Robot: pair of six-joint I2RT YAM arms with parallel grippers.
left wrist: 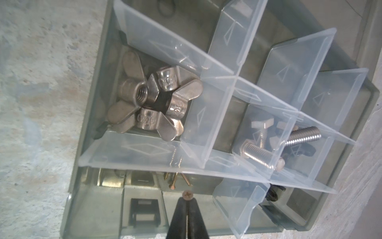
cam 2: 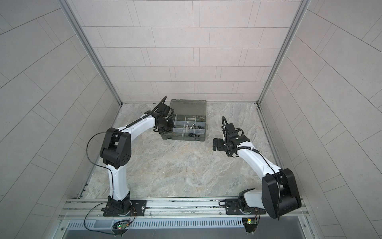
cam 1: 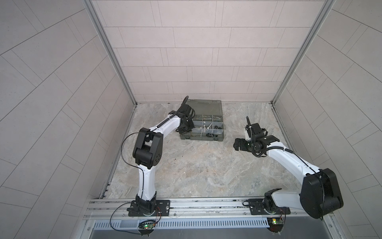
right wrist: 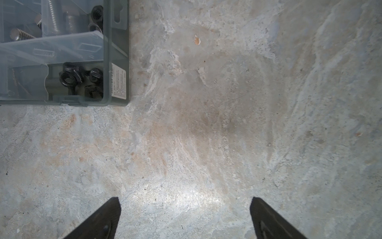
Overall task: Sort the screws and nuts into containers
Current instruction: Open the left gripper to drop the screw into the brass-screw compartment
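L gripper (left wrist: pixel 187 203) hung over the left end of the organiser case (cam 1: pixel 201 139), fingers pinched shut on a small brass screw (left wrist: pixel 187 195), head poking past the tips. Silver wing nuts (left wrist: pixel 153 99) lay piled in one compartment, silver bolts (left wrist: pixel 260 153) in another nearby, and black nuts (right wrist: pixel 72 76) in a corner one. R gripper (right wrist: pixel 185 200) was over bare tabletop (right wrist: pixel 206 124) beside the case, fingers wide apart, nothing btwn them.

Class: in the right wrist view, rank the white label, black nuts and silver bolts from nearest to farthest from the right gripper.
1. white label, on the case rim.
2. black nuts, in the corner beside it.
3. silver bolts, deeper inside the case.
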